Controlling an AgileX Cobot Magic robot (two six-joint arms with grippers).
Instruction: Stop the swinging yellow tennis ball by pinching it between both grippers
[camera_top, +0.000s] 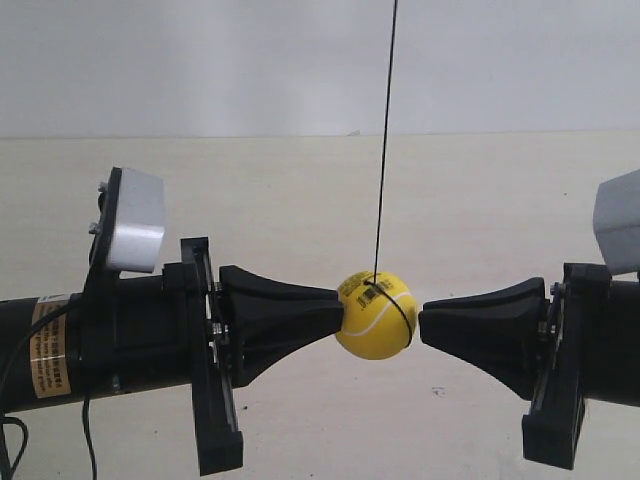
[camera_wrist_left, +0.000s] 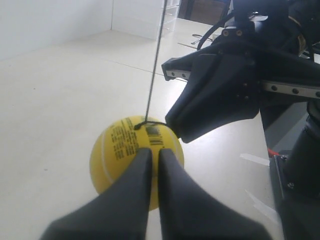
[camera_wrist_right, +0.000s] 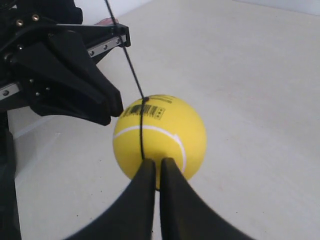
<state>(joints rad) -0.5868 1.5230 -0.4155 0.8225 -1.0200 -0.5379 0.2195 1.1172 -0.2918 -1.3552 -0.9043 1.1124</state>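
The yellow tennis ball (camera_top: 375, 318) hangs on a thin black string (camera_top: 386, 140) well above the pale table. It sits between two black wedge grippers that point at each other. My left gripper (camera_top: 338, 308), at the exterior view's left, is shut and its tip presses the ball's labelled side (camera_wrist_left: 117, 150). My right gripper (camera_top: 422, 324) is also shut, with its tip at the ball's opposite side; a sliver of gap shows there. In the left wrist view my left gripper (camera_wrist_left: 155, 152) meets the ball. The right wrist view has my right gripper (camera_wrist_right: 157, 162) at the ball (camera_wrist_right: 165, 130).
A pale tabletop (camera_top: 300, 200) lies under the ball, with a white wall behind. A silver-grey box (camera_top: 135, 220) rides on the left arm and another (camera_top: 620, 215) on the right arm. Cables and dark equipment (camera_wrist_left: 210, 30) stand past the table's far edge.
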